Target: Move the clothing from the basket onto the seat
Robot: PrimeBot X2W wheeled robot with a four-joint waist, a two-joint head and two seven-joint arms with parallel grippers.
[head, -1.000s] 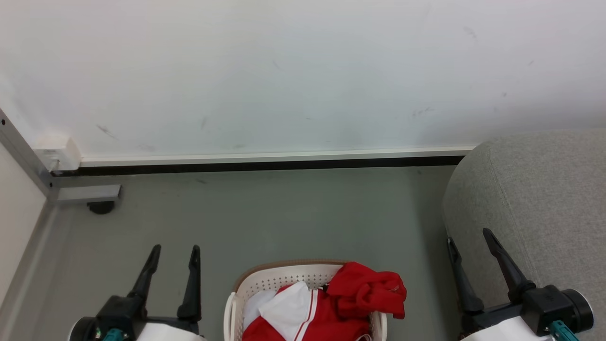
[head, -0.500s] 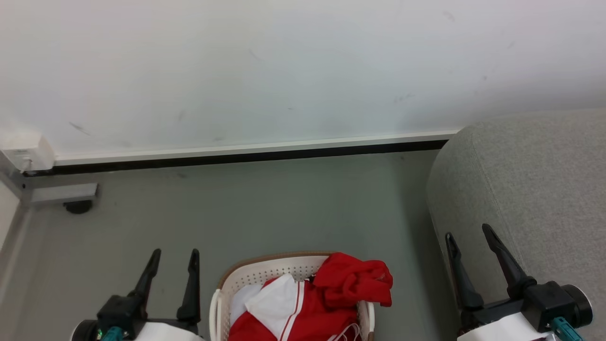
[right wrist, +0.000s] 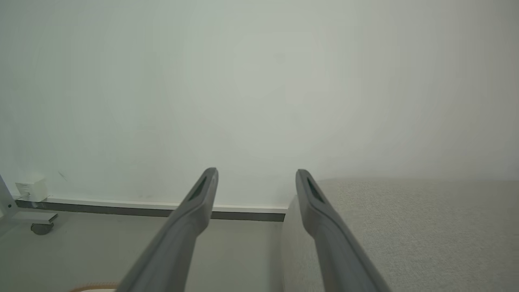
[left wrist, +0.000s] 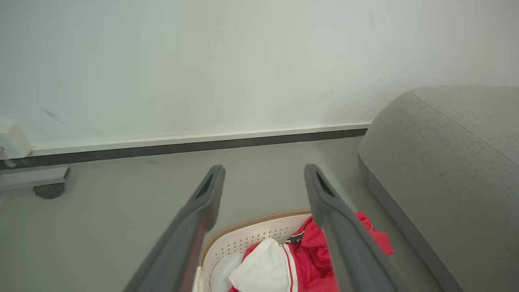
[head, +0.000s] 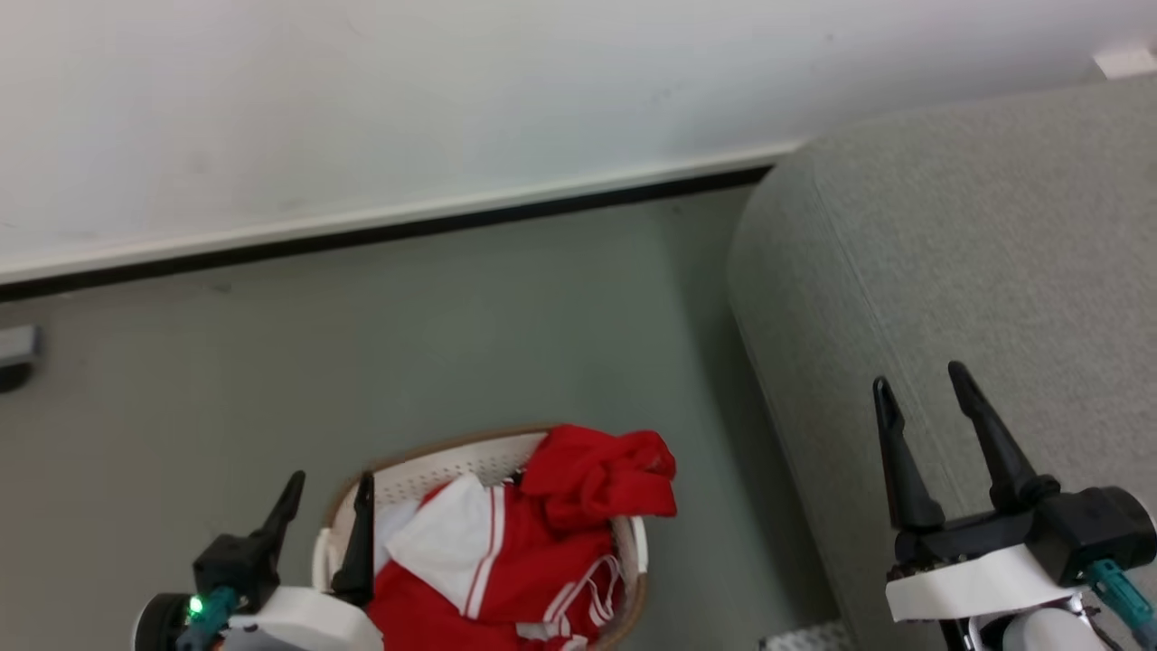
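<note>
The red clothing (head: 560, 533) with white stripes and a white panel lies heaped in the cream basket (head: 425, 466) on the floor at the bottom centre, one red fold hanging over the right rim. In the left wrist view the clothing (left wrist: 308, 259) and the basket (left wrist: 251, 233) sit below the fingers. My left gripper (head: 327, 488) stands open at the basket's left rim, empty. My right gripper (head: 920, 380) is open and empty above the grey seat (head: 949, 244). The seat (left wrist: 446, 162) is right of the basket; the right wrist view shows the seat (right wrist: 405, 227) too.
A white wall with a dark skirting strip (head: 407, 231) runs behind the grey floor. A castor and a metal frame foot (left wrist: 46, 184) stand by the wall at the far left. Open floor (head: 362, 353) lies between wall and basket.
The head camera has swung right and down: basket, wall and seat all shift left and up in view. The right gripper now sits further over the seat. Both grippers stay open.
</note>
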